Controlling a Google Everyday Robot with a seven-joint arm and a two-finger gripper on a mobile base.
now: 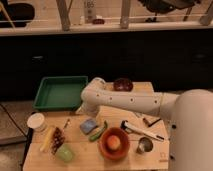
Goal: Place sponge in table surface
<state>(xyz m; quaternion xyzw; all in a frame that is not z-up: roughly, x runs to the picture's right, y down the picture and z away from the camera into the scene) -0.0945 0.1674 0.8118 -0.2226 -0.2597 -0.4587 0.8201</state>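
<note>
The blue-grey sponge [89,125] lies flat on the light tan wooden table surface [80,159], left of centre, beside the green pepper [98,132]. My white arm reaches from the right across the table, bends at an elbow by the tray and turns down. The gripper [83,109] hangs just above and behind the sponge, apart from it. Nothing shows in the gripper.
A green tray [60,93] stands at the back left and a dark red bowl [122,84] at the back. An orange bowl with a fruit [115,143], a metal cup [145,146], a white-handled tool [141,131], a light green cup [65,153], a banana [47,138] and a white cup [36,121] crowd the front.
</note>
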